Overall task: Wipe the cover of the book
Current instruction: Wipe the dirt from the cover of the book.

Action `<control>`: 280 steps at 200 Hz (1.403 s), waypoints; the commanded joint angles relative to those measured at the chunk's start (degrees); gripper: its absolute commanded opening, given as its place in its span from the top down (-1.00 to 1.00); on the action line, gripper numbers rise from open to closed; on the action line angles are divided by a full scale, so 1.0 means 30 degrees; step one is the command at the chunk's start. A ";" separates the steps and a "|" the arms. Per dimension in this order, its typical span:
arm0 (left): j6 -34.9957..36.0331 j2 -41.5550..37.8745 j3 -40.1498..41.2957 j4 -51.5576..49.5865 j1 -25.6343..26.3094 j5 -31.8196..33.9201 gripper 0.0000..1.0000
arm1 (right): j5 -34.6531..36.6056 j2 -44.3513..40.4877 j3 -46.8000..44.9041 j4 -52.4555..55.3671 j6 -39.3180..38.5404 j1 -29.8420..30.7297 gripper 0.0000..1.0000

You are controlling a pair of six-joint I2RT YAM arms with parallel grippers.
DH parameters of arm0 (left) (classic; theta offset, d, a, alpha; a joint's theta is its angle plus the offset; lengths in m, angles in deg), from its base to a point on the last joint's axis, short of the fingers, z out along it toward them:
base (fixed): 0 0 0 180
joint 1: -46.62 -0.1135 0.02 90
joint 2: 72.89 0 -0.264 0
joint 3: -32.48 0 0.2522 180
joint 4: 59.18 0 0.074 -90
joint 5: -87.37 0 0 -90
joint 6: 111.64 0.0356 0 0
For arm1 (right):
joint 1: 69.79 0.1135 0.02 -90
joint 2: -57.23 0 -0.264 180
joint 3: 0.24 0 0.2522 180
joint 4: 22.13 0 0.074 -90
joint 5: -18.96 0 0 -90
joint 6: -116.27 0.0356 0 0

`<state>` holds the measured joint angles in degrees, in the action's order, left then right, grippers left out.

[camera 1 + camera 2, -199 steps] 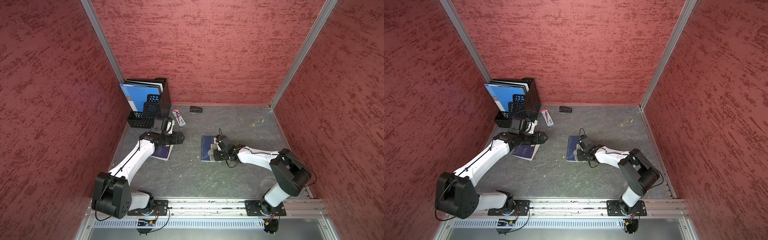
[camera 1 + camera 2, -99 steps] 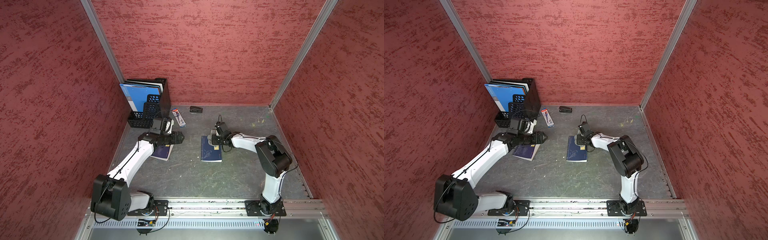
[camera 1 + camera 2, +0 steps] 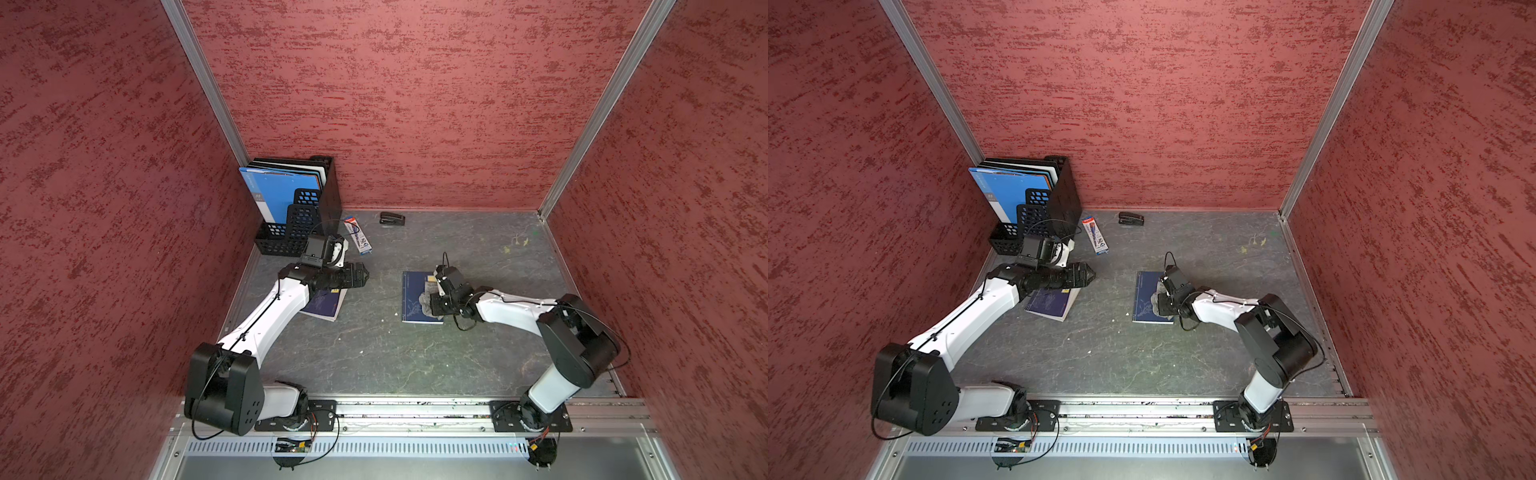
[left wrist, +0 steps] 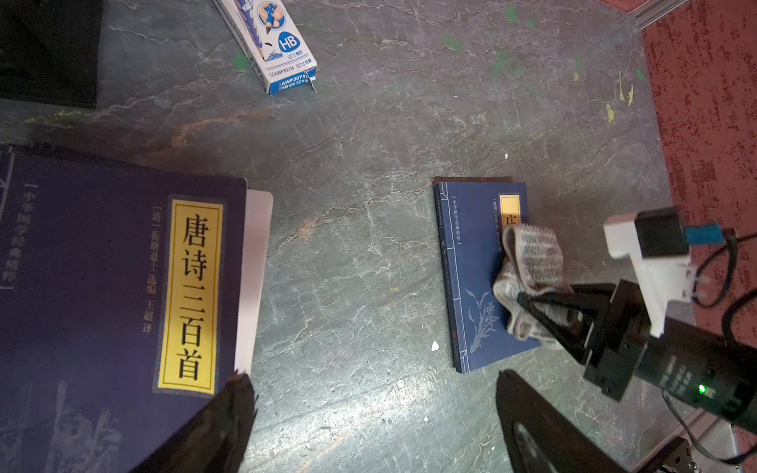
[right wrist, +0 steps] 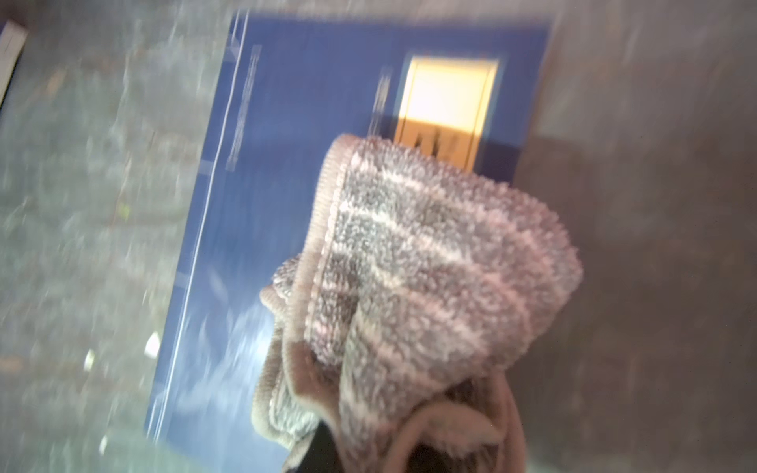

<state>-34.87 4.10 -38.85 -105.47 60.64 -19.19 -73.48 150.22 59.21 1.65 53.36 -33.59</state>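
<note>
A blue book (image 3: 413,307) (image 3: 1144,309) lies flat in the middle of the grey floor, its yellow title label (image 5: 446,94) at the far end. A grey striped cloth (image 3: 427,298) (image 3: 1158,298) (image 4: 532,262) (image 5: 434,262) rests on the right half of the cover. My right gripper (image 3: 434,300) (image 4: 540,311) (image 5: 368,450) is shut on the cloth, and its fingers are mostly buried in the fabric. My left gripper (image 3: 365,276) (image 3: 1093,274) (image 4: 372,413) hangs open over bare floor, well left of the book, holding nothing.
A second, darker book (image 3: 326,305) (image 4: 102,286) lies under my left arm. A pencil box (image 3: 358,236) (image 4: 278,45), a black stapler (image 3: 392,219) and a black file rack (image 3: 299,216) with folders stand near the back wall. Red walls close in three sides.
My right gripper swept the cloth to the book's far end, then back to the middle of the cover. The left arm has barely moved.
</note>
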 commanded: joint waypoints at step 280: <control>-0.0285 0.0268 -0.0439 0.0453 -0.0609 -0.0135 -0.88 | 0.0220 0.3225 0.0561 -0.0122 -0.0326 -0.0923 0.70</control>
<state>-35.33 4.93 -39.79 -105.41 59.29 -19.10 -74.66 152.55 58.97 -4.49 53.25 -33.80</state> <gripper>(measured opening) 0.940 0.148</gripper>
